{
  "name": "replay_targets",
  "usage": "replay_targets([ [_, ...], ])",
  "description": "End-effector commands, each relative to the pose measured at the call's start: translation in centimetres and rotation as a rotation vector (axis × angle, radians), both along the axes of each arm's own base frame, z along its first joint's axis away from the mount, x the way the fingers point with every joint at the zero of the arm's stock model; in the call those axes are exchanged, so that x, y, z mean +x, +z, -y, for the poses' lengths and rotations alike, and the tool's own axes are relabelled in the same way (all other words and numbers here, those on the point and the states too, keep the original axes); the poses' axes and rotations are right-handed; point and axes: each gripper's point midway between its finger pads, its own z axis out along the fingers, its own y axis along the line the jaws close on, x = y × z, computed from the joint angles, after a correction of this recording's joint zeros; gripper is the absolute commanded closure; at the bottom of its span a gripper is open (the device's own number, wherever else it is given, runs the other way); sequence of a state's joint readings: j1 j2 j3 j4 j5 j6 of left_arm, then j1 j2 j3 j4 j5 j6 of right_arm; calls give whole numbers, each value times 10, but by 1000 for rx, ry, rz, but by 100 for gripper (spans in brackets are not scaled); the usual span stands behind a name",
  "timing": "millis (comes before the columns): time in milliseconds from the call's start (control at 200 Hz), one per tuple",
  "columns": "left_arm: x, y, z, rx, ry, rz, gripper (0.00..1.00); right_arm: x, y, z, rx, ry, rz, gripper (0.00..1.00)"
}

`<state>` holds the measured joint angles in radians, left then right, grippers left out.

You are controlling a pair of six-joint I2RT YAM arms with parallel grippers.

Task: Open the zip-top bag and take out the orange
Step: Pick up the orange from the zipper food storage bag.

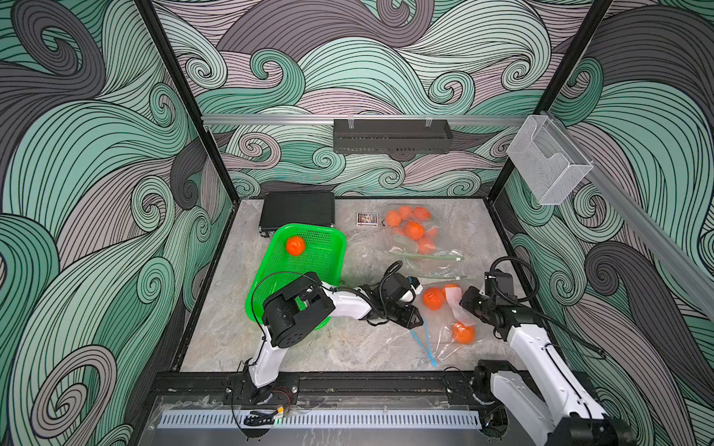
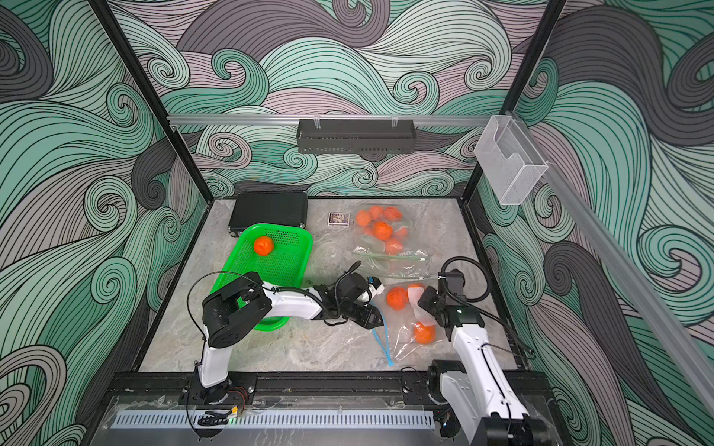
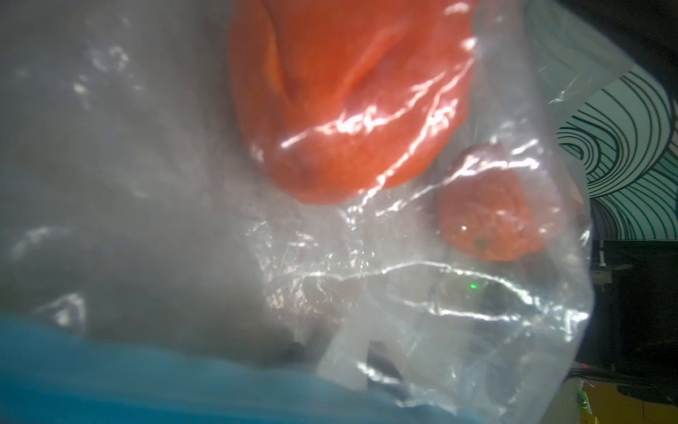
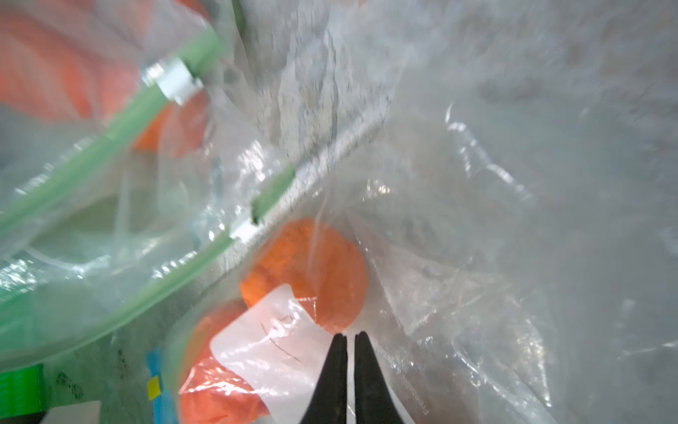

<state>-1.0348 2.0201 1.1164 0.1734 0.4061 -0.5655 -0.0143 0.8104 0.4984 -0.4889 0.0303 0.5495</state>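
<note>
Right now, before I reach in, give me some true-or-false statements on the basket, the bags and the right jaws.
1. The green plastic mesh basket holds a single round orange. True.
2. The clear plastic bag with the blue zip strip is empty. False: orange fruits show inside it.
3. The right arm's jaws stand wide open. False: they are almost closed, pinching that bag's film.
4. The small printed card box lies between the black ribbed case and the far clear bag with a green zip. True.
</note>
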Motion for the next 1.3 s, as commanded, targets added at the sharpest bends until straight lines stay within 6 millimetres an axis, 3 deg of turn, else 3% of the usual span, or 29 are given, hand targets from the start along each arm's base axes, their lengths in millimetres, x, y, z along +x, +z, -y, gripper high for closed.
replay_targets([
  [0, 6, -3, 4, -5, 10, 21, 69, 0, 9, 19, -84, -76, -5, 88],
  [190, 5, -6, 3, 2, 4, 19, 67, 27, 3, 27, -68, -133, -27, 88],
  [405, 4, -3, 1, -9, 1, 37, 48, 54, -22, 25, -5, -155, -81, 89],
  [575, 4, 5, 0, -33, -10, 73, 37, 71, -40, -5, 108, -20, -129, 92],
  [816, 16, 14, -1, -3, 7, 137, 31, 67, -66, -42, 135, 153, -220, 93],
  [961, 34, 18, -13, 60, 82, 215, 23, 55, -78, -63, 131, 261, -273, 93],
  [1161, 53, 20, -31, 176, 138, 304, 19, 46, -87, -78, 111, 335, -309, 92],
  [1291, 59, 26, -31, 188, 142, 340, 17, 44, -88, -79, 75, 352, -298, 91],
])
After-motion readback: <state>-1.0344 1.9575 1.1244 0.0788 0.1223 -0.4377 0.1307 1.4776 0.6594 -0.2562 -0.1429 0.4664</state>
